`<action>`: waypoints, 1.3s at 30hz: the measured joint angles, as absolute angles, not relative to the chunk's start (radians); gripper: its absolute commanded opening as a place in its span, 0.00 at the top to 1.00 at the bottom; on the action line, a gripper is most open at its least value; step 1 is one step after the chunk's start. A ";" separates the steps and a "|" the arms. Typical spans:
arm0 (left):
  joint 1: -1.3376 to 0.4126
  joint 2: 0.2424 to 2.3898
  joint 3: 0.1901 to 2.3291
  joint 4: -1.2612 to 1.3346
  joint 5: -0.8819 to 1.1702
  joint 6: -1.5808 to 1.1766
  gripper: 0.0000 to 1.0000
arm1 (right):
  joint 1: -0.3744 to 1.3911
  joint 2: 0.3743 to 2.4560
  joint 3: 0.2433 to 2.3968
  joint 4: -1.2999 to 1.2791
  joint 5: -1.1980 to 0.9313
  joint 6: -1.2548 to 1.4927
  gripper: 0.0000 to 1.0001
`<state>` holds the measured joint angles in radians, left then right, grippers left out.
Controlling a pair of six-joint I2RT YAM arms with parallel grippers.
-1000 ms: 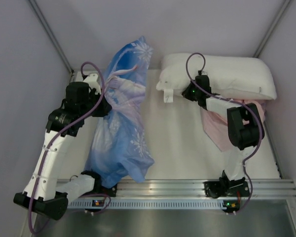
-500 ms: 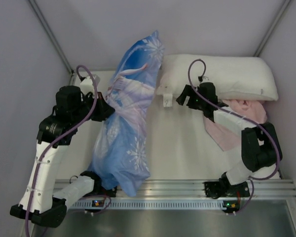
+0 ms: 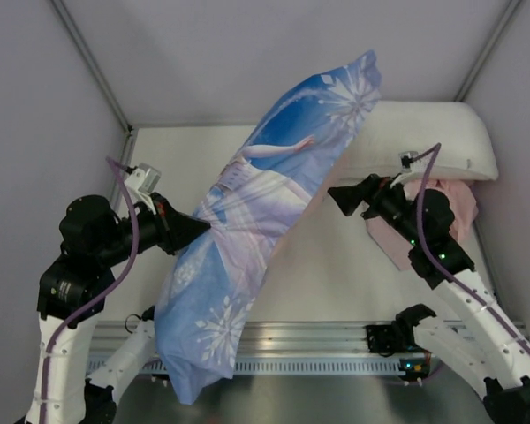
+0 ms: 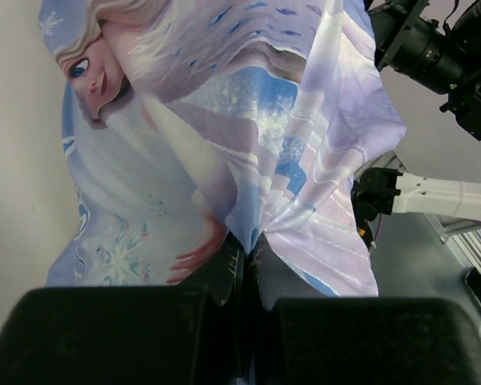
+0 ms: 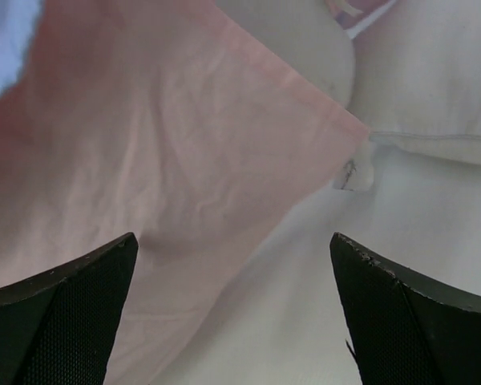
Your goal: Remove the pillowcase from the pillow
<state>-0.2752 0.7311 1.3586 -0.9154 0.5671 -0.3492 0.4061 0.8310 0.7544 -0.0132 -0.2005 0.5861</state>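
Top external | pillowcase (image 3: 256,221) limp, slanting (blue, princess print); left end effector (image 4: 248,250) pinching it; right end effector (image 5: 231,245) released

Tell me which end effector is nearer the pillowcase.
Left. The left end effector is shut on a fold of the pillowcase at its left edge; the right end effector is open, off its right side, holding nothing.
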 measured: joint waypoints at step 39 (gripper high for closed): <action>-0.276 0.654 1.213 -0.851 0.694 -0.357 1.00 | 0.291 0.976 1.036 -0.057 -0.274 0.664 0.05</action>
<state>-0.2756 0.6544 1.2133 -0.8509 0.6937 -0.3569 0.2909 0.9764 1.0355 -0.0574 -0.2737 0.6636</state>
